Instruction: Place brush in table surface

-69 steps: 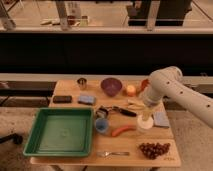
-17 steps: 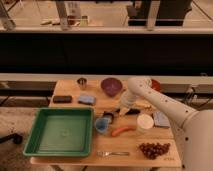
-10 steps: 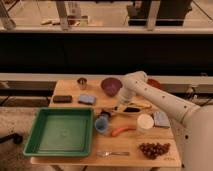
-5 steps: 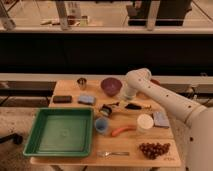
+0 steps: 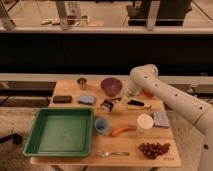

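The brush (image 5: 107,104) sits at the middle of the table surface (image 5: 75,91), its dark blocky head with a pale patch low over the wood. Its thin handle runs up and right. My gripper (image 5: 123,97) comes down from the white arm's wrist in front of the purple bowl and is shut on the middle of that handle. I cannot tell whether the head touches the wood or hangs just above it.
A green tray (image 5: 31,139) fills the front left. Around the brush are a blue sponge (image 5: 86,99), black oblong piece (image 5: 62,99), metal cup (image 5: 81,82), purple bowl (image 5: 110,86), blue cup (image 5: 101,124), carrot (image 5: 122,131), white cup (image 5: 144,122), fork (image 5: 112,153) and grapes (image 5: 153,149).
The wrist and gripper have drawn back and slightly right over the last second, and the brush has shifted the same way with them, away from the blue cup.
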`<state>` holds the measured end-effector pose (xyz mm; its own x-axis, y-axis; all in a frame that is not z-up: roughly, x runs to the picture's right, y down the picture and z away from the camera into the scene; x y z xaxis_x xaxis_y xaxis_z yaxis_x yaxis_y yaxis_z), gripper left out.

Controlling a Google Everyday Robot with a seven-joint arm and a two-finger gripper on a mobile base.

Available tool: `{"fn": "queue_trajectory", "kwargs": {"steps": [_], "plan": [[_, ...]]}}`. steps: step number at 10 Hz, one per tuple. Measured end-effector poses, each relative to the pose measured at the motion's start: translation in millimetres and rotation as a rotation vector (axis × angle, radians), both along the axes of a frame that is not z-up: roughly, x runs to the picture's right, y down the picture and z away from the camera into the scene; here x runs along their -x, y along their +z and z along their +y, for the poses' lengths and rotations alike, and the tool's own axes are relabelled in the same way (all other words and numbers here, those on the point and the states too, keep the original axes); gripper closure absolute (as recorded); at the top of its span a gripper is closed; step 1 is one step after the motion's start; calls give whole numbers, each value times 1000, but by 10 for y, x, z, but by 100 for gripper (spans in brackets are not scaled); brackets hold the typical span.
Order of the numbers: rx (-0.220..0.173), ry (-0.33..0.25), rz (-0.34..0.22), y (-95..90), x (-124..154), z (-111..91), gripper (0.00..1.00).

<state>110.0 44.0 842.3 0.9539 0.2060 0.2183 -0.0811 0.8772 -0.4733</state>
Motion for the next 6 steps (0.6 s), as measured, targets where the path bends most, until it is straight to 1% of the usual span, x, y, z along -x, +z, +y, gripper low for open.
{"fn": "queue_trajectory", "kwargs": {"steps": [2, 4, 6], "plan": [[-19, -10, -11, -81, 53, -10, 100], [-30, -17, -19, -124, 85, -13, 100], [-28, -21, -20, -113, 86, -1, 100]]}}
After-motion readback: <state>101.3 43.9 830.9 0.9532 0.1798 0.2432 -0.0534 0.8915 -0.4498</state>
